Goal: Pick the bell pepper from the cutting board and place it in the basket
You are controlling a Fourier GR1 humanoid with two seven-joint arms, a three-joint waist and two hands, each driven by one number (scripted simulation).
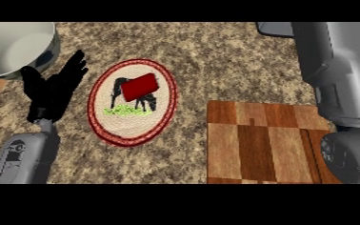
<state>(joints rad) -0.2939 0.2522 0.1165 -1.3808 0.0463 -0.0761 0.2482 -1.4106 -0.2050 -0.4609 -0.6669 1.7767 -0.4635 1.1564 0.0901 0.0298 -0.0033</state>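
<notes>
A red box-shaped thing [141, 86] lies on the mat [105, 126], a round woven piece with a dark red rim and a horse picture on its pale base. The wooden cutting board [264, 143] sits to the right of the mat with nothing on it. My left hand [53, 88] rests open, fingers up, just left of the mat and not touching it. My right forearm [327, 71] runs up the right edge above the board; its hand is out of sight.
A large metal pot [25, 47] stands at the top left corner, close behind the left hand. A grey object [274, 28] shows at the top edge beside the right forearm. Speckled counter [211, 57] lies between mat and board.
</notes>
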